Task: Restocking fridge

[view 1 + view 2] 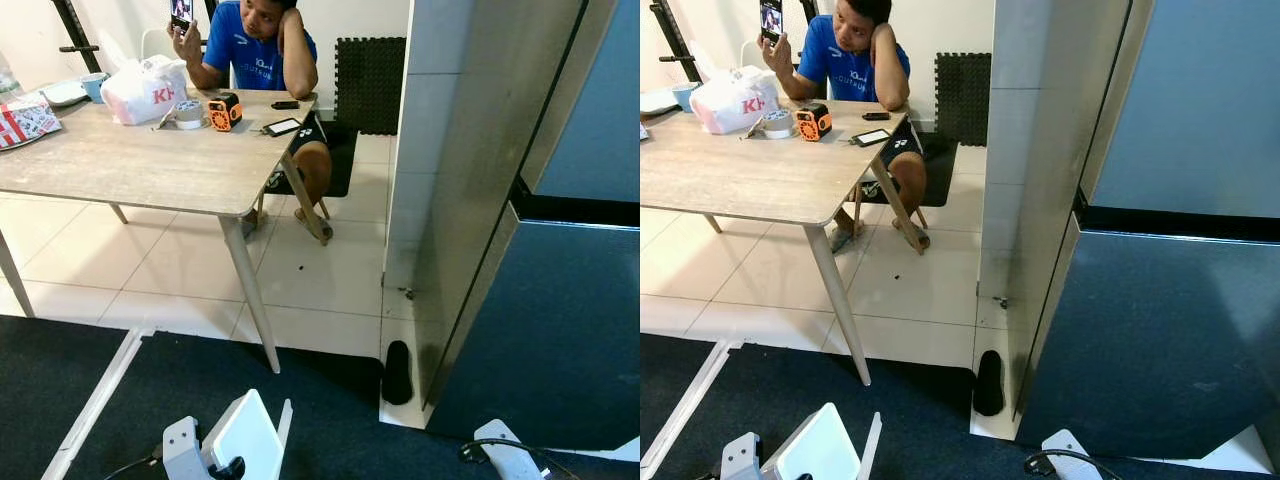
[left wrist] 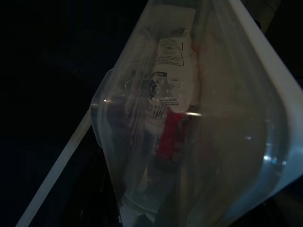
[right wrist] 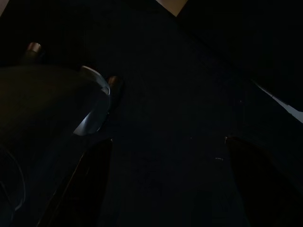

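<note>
Left gripper (image 1: 225, 468) is low over the dark mat, carrying a clear plastic container (image 2: 199, 118); can't tell how its fingers sit on it. A white-and-red packet (image 2: 168, 101) lies lengthwise inside, along the container's long axis. Right gripper's fingers (image 3: 90, 179) look spread apart. The fridge (image 1: 1160, 320) is closed, to the right.

A person (image 1: 262, 45) is sitting at a wooden table (image 1: 130, 160), holding a phone (image 1: 181, 12); a white plastic bag (image 1: 145, 90) is lying beside an orange gadget (image 1: 225, 111).

fridge (image 1: 1180, 330) dark blue | table (image 1: 130, 160) pale woodgrain | shirt (image 1: 250, 50) blue (white print)
</note>
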